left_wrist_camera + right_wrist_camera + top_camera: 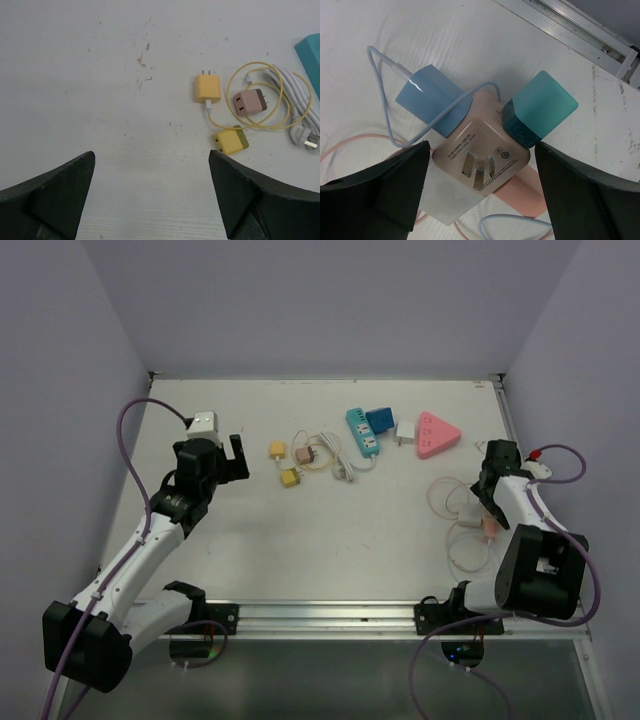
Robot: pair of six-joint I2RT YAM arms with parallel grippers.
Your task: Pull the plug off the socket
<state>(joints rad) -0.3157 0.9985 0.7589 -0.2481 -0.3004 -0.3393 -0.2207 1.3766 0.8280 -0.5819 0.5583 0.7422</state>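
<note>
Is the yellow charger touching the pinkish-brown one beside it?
Apart. The left wrist view shows a strip of bare table between the yellow charger and the pinkish-brown charger.

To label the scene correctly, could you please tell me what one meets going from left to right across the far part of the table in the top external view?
In order: left claw, yellow square charger, dusty-pink cube adapter, teal rectangular power strip, pink triangular socket block.
</note>
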